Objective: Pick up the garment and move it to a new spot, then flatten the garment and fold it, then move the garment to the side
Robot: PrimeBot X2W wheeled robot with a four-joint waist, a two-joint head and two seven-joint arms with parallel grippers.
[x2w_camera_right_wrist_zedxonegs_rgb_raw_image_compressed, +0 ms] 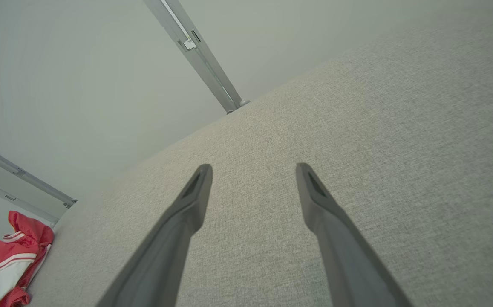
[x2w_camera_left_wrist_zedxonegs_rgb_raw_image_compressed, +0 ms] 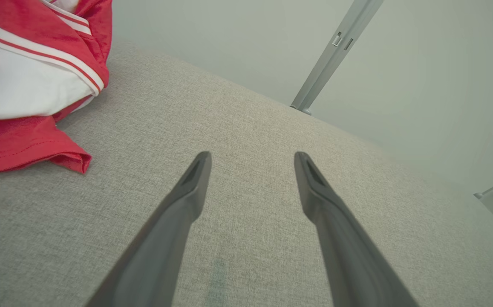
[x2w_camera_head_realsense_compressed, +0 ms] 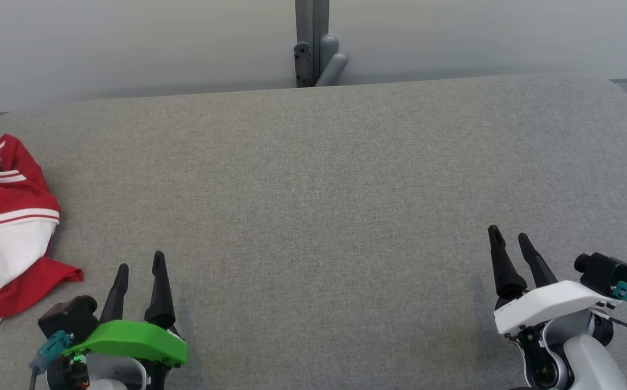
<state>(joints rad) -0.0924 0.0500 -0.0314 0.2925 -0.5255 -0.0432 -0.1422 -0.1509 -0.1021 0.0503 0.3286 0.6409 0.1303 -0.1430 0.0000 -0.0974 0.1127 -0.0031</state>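
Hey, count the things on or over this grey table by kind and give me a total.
Garments: 1, the red and white garment, crumpled at the table's left edge.
Grippers: 2, left gripper and right gripper, both open, empty.
Total: 3.

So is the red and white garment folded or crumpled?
Crumpled: the garment lies in a bunched heap at the left edge of the grey surface, red and white layers overlapping unevenly.

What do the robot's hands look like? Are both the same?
Nearly. Each has two long, tapering black fingers. The left gripper wears a bright green cover, the right gripper a white cover. Beside each sits a small black camera with a teal cable plug.
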